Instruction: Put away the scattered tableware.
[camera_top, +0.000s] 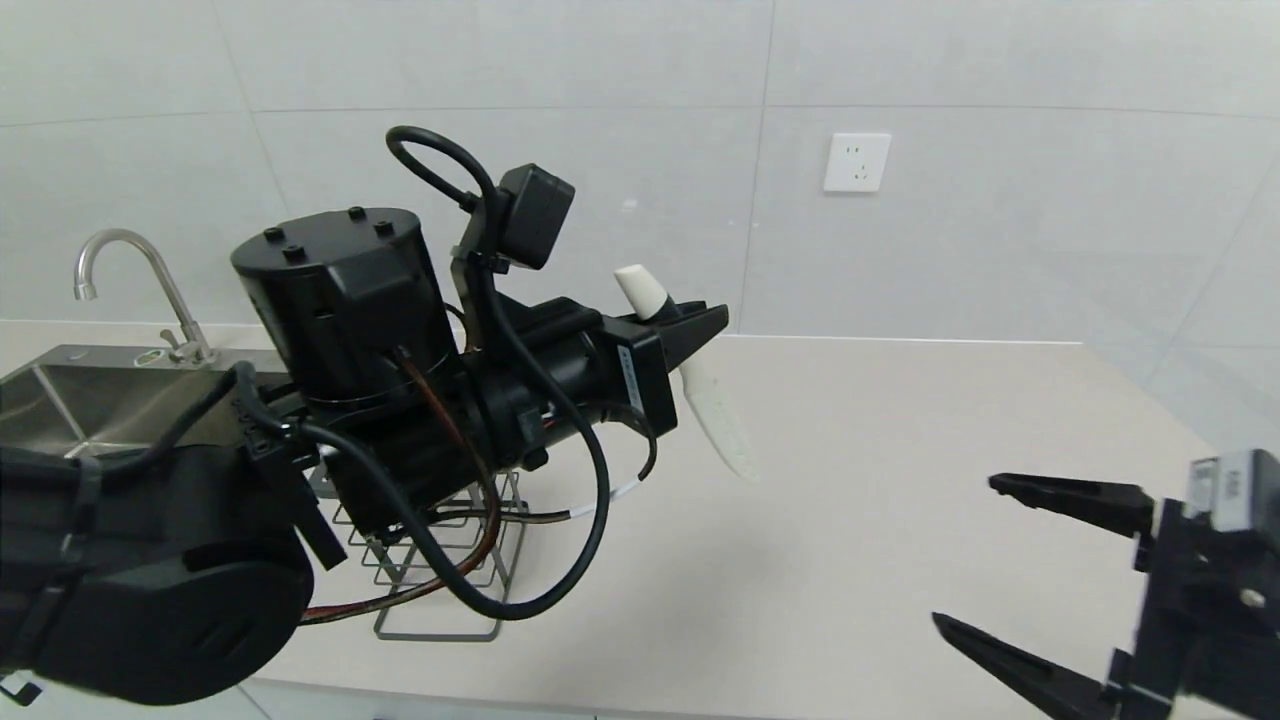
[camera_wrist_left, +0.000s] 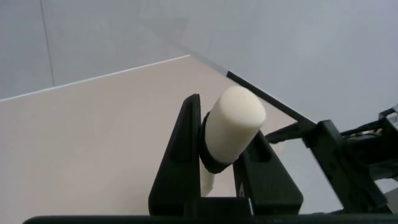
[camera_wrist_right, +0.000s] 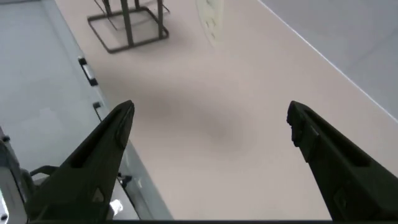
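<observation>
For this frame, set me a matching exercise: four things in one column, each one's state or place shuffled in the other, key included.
Things:
1. left gripper
2. right gripper
3. wire rack
4. wall socket

States or places:
A. on the tiled wall
B. open, above the counter
C. shut on the white knife
D. standing on the counter beside the sink

Pairs: 1-C, 2-B, 3-D, 4-A.

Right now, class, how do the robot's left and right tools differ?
The black left tool is shut on a white knife; the black right tool stands open, empty. The left tool hangs high over the beige countertop; the right tool lower. Both have two pointed fingers.
</observation>
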